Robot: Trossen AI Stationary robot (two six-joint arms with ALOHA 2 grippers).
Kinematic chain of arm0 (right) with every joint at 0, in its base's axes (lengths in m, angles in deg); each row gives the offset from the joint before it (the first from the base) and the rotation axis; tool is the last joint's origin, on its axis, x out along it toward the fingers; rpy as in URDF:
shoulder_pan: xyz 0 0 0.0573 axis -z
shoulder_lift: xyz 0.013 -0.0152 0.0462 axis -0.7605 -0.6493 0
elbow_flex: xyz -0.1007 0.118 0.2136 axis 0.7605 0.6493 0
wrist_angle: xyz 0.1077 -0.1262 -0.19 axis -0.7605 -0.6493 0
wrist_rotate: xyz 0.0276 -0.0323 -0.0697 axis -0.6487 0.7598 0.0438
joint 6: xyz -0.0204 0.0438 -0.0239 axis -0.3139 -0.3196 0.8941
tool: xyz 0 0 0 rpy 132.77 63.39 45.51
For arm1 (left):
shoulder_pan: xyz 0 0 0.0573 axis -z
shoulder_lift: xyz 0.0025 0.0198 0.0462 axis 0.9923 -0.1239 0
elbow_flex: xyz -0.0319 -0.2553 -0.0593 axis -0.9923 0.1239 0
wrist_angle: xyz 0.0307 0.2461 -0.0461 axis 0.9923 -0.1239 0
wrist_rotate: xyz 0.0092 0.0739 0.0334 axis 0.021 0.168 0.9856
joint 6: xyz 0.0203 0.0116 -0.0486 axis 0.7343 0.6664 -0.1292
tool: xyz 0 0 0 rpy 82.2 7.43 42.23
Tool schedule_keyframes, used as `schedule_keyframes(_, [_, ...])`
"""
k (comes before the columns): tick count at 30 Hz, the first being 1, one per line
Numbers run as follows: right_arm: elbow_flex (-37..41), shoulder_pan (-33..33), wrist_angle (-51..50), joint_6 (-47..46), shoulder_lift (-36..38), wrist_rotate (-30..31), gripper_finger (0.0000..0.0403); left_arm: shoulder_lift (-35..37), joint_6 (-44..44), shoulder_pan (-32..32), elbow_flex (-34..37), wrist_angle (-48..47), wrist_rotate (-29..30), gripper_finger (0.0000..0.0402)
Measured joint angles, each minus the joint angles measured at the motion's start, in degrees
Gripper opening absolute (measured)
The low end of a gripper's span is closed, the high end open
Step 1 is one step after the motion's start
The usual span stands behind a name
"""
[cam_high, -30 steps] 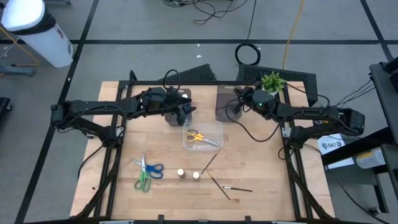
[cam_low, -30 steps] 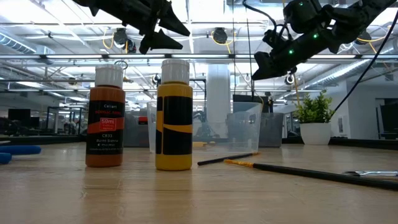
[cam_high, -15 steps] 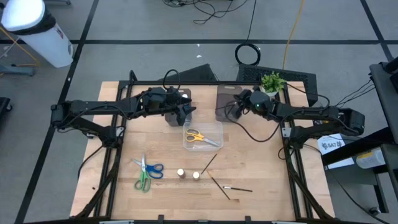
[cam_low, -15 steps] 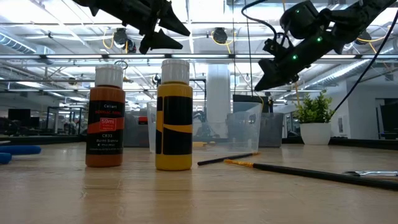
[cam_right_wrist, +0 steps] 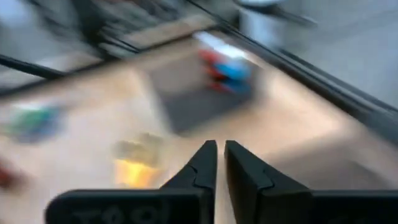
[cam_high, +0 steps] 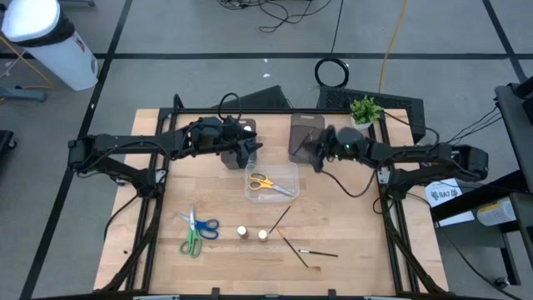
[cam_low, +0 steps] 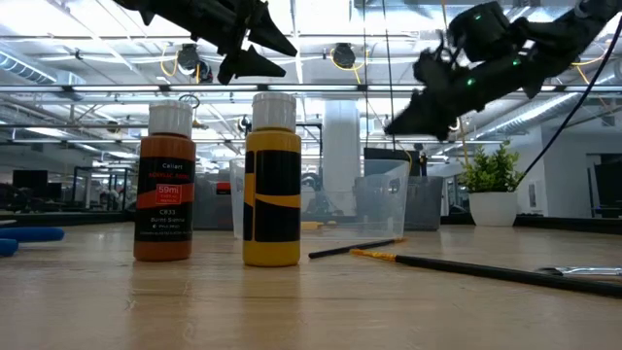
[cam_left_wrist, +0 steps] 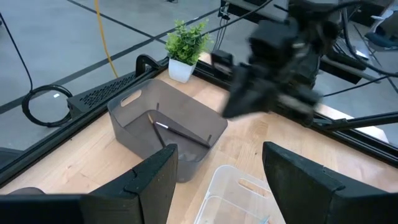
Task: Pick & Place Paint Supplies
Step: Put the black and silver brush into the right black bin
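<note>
Over the table's far half in the high view, the right gripper (cam_high: 317, 157) hangs beside the grey tray (cam_high: 301, 138) at about one o'clock from the clear box (cam_high: 272, 182), while the left gripper (cam_high: 248, 152) waits at the box's eleven o'clock; a yellow-handled scissors (cam_high: 261, 182) lies inside the box, two paint bottles (cam_high: 252, 233) stand at six o'clock from it, with green and blue scissors (cam_high: 196, 230) at eight o'clock and thin brushes (cam_high: 300, 248) at five o'clock. Low view: both bottles (cam_low: 220, 181) stand upright and untouched, a brush (cam_low: 356, 249) lies beyond them. Left wrist view: its gripper (cam_left_wrist: 217, 180) is released and empty; a brush (cam_left_wrist: 180, 132) lies in the tray. Right wrist view: its gripper (cam_right_wrist: 221, 163) is clenched on nothing. I judge the right arm is between placements; next it must travel toward six o'clock, open, and descend on a loose brush.
</note>
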Motion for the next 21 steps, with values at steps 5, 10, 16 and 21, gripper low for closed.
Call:
schedule_keyframes(5, [5.58,-9.11,20.53,-1.76,0.02,-6.28,0.0067,0.0,0.01,0.01,0.0,0.0,-0.02,0.0244])
schedule_keyframes(10, [7.7,-21.91,23.64,-1.36,0.02,-1.34,0.0128,0.0,-0.31,0.01,-0.01,0.59,-0.02,0.0244])
schedule_keyframes(16, [7.73,-35.69,17.33,-2.67,-2.22,14.98,0.0169,0.0,-0.11,0.01,-0.02,2.49,-0.04,0.0244])
schedule_keyframes(21, [6.25,-45.13,16.49,-9.03,-7.17,18.02,0.0165,0.04,-1.54,0.01,-0.04,4.91,-0.07,0.0244])
